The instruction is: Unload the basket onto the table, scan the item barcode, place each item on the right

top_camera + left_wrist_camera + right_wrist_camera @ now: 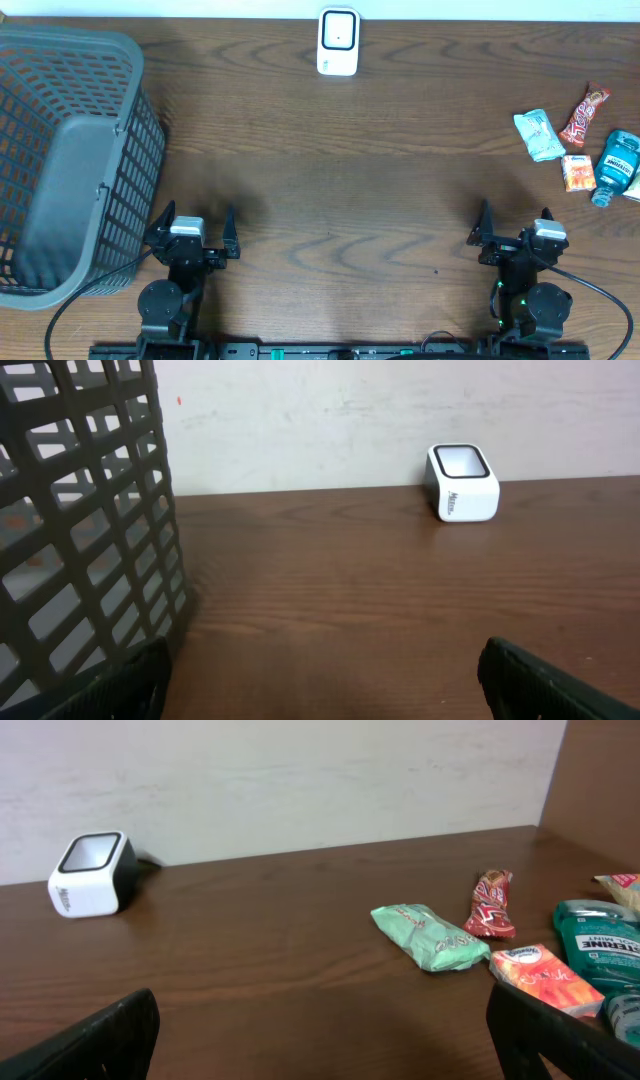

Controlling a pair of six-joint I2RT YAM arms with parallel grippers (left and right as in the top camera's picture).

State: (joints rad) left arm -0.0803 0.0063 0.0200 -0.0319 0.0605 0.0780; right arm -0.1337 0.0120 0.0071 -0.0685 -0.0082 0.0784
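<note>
A white barcode scanner (338, 42) stands at the table's far edge; it also shows in the left wrist view (463, 484) and the right wrist view (92, 874). At the far right lie the items: a mint green packet (538, 134) (430, 937), a red candy bar (584, 114) (491, 904), a small orange box (577, 172) (545, 979) and a teal mouthwash bottle (613, 166) (603, 942). My left gripper (193, 227) (320, 685) stands open at the near left, empty. Open and empty too, my right gripper (513, 226) (320, 1040) rests at the near right, short of the items.
A large grey mesh basket (70, 160) fills the left side, close beside my left gripper; its wall (80, 530) shows in the left wrist view. Bare brown wood lies between the arms and the scanner. A pale wall runs behind the table.
</note>
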